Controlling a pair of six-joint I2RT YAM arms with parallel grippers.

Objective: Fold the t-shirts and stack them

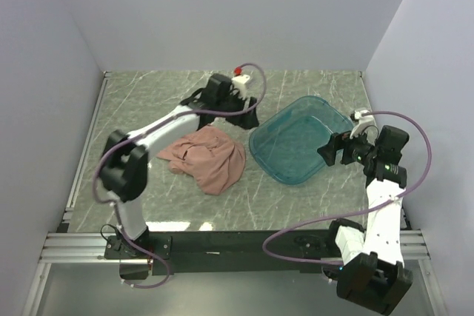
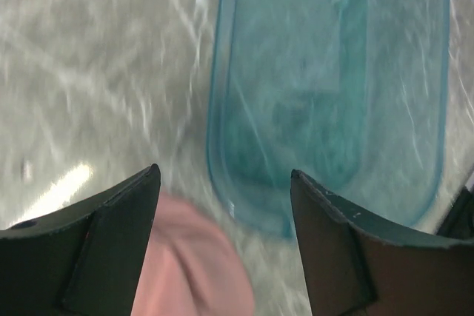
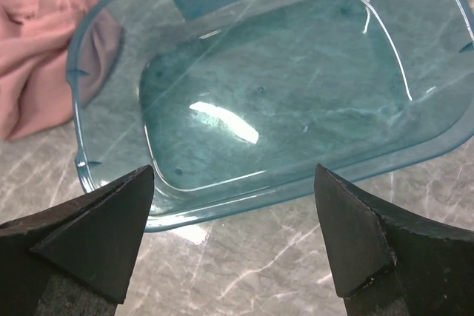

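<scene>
A salmon-pink t-shirt [image 1: 209, 155] lies crumpled in a heap on the marble table, left of centre. My left gripper [image 1: 249, 116] hovers above the table just beyond the heap's far right edge, between the shirt and the bin. In the left wrist view this gripper [image 2: 225, 172] is open and holds nothing, with a blurred pink fold of the t-shirt [image 2: 192, 264] below it. My right gripper [image 1: 326, 152] is at the bin's right side. In the right wrist view it [image 3: 233, 169] is open and empty at the bin's rim, and the t-shirt [image 3: 37, 49] shows at the top left.
A teal translucent bin [image 1: 300, 138] stands empty right of centre, its left rim close to the shirt; the bin [image 2: 333, 86] [image 3: 281, 86] shows in both wrist views. Grey walls close in the table [image 1: 148, 101] on three sides. A metal rail runs along its left edge.
</scene>
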